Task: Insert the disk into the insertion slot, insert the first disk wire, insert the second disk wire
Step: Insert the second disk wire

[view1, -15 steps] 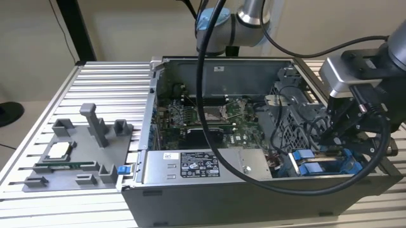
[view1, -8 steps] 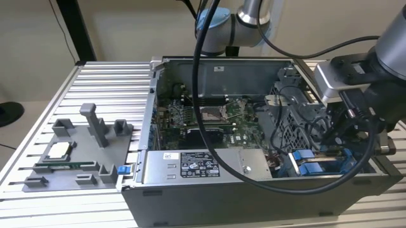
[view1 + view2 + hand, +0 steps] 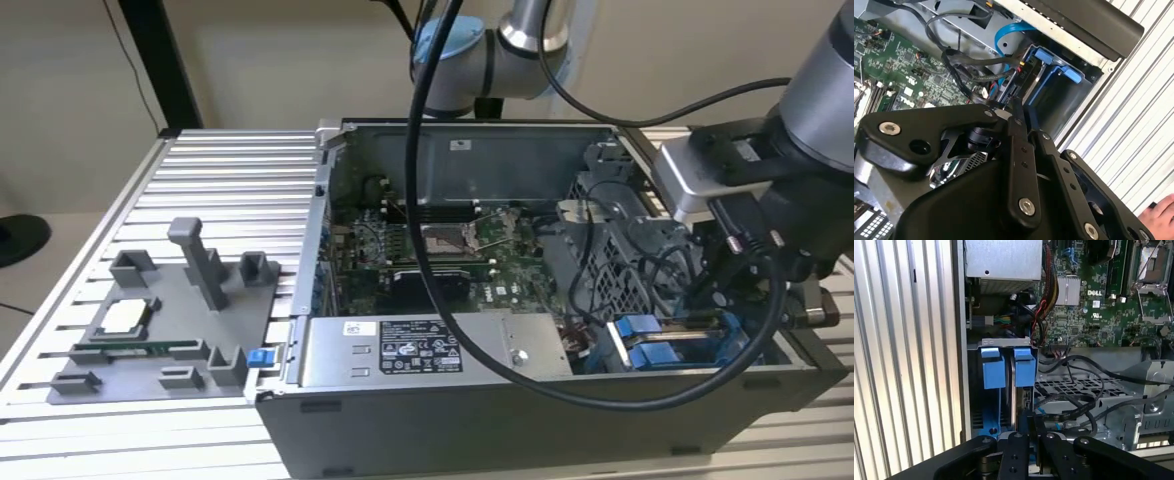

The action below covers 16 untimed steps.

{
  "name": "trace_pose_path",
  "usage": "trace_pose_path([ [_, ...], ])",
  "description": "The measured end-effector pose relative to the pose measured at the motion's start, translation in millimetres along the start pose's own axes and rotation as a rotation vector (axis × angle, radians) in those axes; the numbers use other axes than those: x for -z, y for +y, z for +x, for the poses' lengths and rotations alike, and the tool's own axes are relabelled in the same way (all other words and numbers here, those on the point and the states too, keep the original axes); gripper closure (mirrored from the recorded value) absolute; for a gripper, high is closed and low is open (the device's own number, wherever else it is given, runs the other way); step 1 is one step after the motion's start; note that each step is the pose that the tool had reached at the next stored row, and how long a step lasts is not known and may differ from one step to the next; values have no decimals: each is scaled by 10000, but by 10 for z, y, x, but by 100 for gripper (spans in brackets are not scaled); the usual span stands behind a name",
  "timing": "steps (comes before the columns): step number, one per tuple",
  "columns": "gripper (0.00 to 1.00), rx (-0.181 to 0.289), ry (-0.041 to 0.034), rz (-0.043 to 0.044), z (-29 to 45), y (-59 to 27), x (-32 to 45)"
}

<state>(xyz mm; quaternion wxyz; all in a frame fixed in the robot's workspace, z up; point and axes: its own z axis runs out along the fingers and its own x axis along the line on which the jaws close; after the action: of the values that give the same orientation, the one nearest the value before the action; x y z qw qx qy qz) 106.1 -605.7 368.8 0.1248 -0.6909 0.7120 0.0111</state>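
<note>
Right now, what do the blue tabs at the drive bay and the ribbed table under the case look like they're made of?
The blue tabs look like moulded plastic: uniform bright colour, matte, soft rounded edges. The insertion slot around them looks like bare sheet metal, grey with a dull sheen. The table looks like extruded aluminium, silver with straight parallel ribs, though the alloy can't be told.

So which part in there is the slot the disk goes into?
Find the open computer case on the ribbed metal table. At its corner on the exterior view's right, under the arm's tool, sits the insertion slot. Its bright blue plastic tabs distinguish it from the perforated grey cage beside it.
</note>
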Motion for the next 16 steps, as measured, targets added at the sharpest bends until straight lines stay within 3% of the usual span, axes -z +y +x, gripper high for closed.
trace_pose_path([
  [10,100,11,-6,58,2,10,-47],
  [16,100,30,-8,172,-10,35,-102],
])
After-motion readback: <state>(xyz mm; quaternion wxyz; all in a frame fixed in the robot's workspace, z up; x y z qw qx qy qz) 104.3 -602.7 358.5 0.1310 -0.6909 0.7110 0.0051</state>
